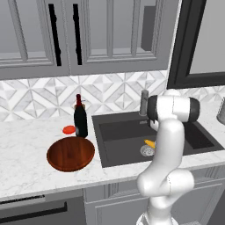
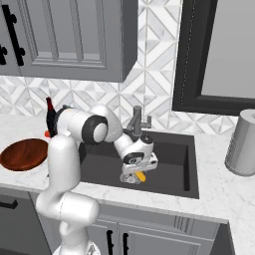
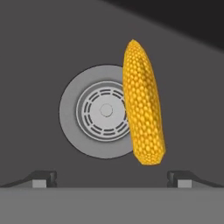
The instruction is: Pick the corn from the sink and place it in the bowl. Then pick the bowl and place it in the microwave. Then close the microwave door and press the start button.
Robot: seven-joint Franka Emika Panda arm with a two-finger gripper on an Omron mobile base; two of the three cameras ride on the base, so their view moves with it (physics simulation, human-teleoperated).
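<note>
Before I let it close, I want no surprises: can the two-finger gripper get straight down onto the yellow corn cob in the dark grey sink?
Probably yes. The gripper hangs open just above the corn cob, which lies partly over the round metal drain; nothing lies between them.

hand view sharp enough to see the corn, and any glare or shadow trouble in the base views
Hand view: crisp, the corn shows every kernel, evenly lit, lying partly over the round drain, with no glare. Left base view: soft and coarse; the arm covers part of the sink, and the bowl has a mild sheen. Right base view: the basin is dark, and the open pincer partly hides the corn.
</note>
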